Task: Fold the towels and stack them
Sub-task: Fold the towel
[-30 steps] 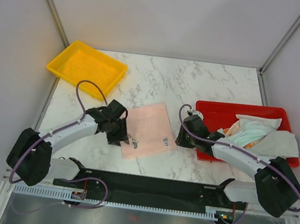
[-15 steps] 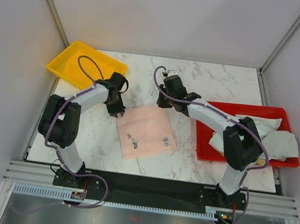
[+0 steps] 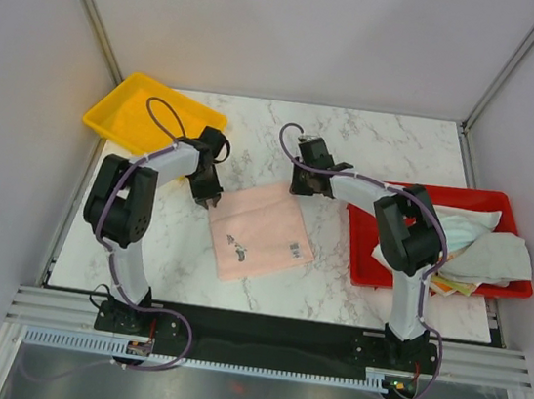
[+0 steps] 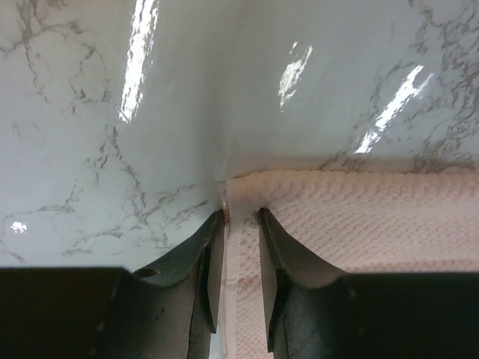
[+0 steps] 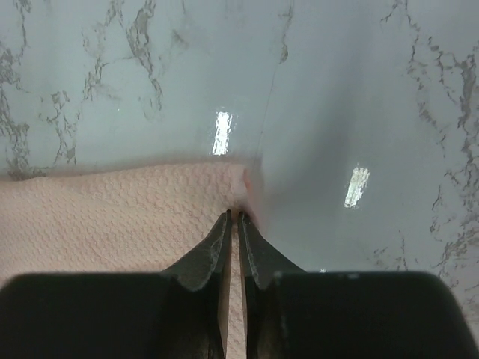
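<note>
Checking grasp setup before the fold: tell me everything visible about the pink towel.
The pink towel is pale, soft, waffle-textured cloth, lying spread flat and slightly skewed on the marble table, with small dark marks near its near edge. The left gripper straddles its far-left corner, cloth between its jaws; the right gripper is pinched on its far-right corner. Nothing else touches it.
</note>
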{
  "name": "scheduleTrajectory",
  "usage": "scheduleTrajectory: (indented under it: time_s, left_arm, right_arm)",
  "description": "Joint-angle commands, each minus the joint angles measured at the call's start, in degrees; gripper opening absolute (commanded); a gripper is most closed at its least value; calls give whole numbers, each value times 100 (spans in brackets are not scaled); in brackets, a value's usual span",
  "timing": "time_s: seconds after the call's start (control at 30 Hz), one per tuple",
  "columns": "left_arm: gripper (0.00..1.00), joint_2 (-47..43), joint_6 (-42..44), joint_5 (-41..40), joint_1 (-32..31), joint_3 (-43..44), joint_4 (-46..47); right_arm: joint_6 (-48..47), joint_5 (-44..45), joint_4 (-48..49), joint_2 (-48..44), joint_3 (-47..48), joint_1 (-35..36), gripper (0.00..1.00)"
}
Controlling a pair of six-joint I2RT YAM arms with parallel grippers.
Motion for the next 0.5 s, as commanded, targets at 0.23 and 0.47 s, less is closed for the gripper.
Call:
scheduleTrajectory:
  time_s: [0.23, 0.47]
  left_arm:
    - [33, 1136, 608, 549, 21, 1331, 731]
    - [34, 1760, 1003, 1375, -111, 2404, 872]
  right_arm:
    - [543, 675, 324, -261, -313, -400, 13]
    - [983, 948, 333, -701, -594, -426, 13]
